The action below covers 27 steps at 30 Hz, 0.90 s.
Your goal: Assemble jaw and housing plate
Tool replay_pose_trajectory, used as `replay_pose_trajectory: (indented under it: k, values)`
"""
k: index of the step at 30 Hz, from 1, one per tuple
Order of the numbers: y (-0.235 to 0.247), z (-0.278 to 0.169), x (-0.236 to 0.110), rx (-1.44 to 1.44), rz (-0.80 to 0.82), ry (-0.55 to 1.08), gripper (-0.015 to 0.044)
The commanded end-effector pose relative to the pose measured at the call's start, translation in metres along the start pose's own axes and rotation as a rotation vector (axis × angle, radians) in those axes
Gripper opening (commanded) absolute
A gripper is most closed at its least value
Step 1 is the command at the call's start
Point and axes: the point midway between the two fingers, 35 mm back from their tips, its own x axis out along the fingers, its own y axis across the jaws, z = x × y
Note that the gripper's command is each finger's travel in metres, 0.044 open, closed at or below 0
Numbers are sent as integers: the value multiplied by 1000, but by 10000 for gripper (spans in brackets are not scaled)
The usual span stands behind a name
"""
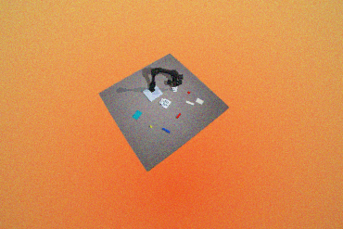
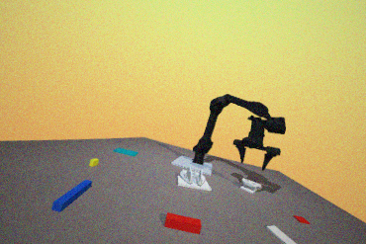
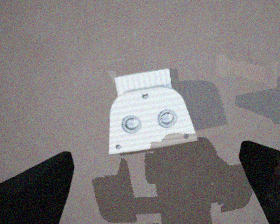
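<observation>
The white housing plate lies on the table, with two round sockets, small holes and a ribbed block at its far edge in the wrist view. My gripper is open and empty above the plate, its fingers wide apart on either side of it in the wrist view. The white base stands away from the gripper. Two pale jaws stand side by side on it. They are too small to tell whether both sit fully on their pins or the teeth mesh.
The arm's pale mounting plate is behind the base. A red block, blue bar, yellow block, teal plate, white bar and small red piece lie around.
</observation>
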Motion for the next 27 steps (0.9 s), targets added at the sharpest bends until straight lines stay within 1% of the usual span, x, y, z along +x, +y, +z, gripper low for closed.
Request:
replay_pose_trajectory:
  k: [1,8,11,13,20,27]
  values:
    - [1,-15,-2,-110,-1,-3,440]
    - [1,-16,0,-115,-2,-3,440]
    - [1,-16,29,-115,-2,-3,440]
    - [1,-16,38,-115,-2,-3,440]
    - [1,-16,39,-115,-2,-3,440]
    - [1,-16,51,-115,-2,-3,440]
